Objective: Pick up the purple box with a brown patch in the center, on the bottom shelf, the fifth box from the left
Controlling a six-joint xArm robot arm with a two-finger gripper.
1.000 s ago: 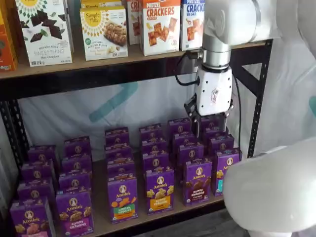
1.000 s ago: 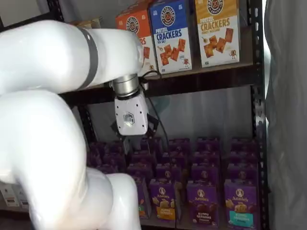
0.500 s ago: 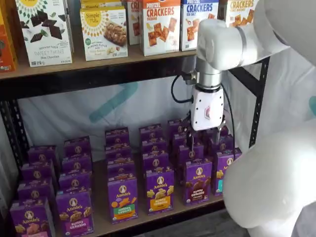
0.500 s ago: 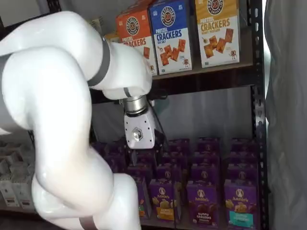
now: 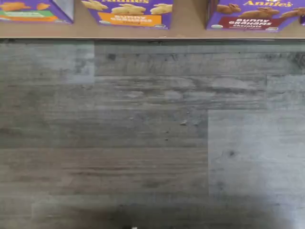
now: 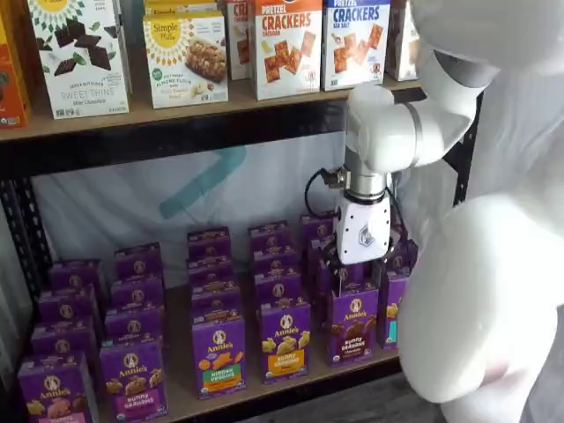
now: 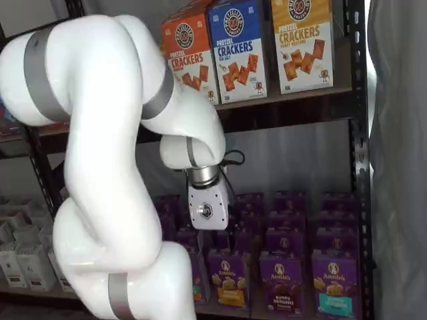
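The purple box (image 6: 354, 324) with the dark brown "Bunny Grahams" band stands upright in the front row of the bottom shelf (image 6: 179, 398). It shows in both shelf views (image 7: 280, 283), and its lower edge shows in the wrist view (image 5: 255, 16). My gripper (image 6: 357, 271) hangs white-bodied just above and slightly behind this box. Its dark fingers blend into the purple cartons behind, so I cannot tell whether a gap is there. In a shelf view the gripper (image 7: 212, 235) hangs over the rows left of the box. It holds nothing.
Beside the box stand an orange-band carton (image 6: 218, 352) and a teal-band carton (image 7: 333, 283). Several rows of purple cartons stand behind. Cracker boxes (image 6: 286, 46) fill the upper shelf. My white arm (image 6: 476, 300) blocks the right side. Grey plank floor (image 5: 152, 133) lies below.
The gripper has come down and forward, from in front of the back rows to just above the front-row cartons. The arm's elbow has swung aside. No box has moved.
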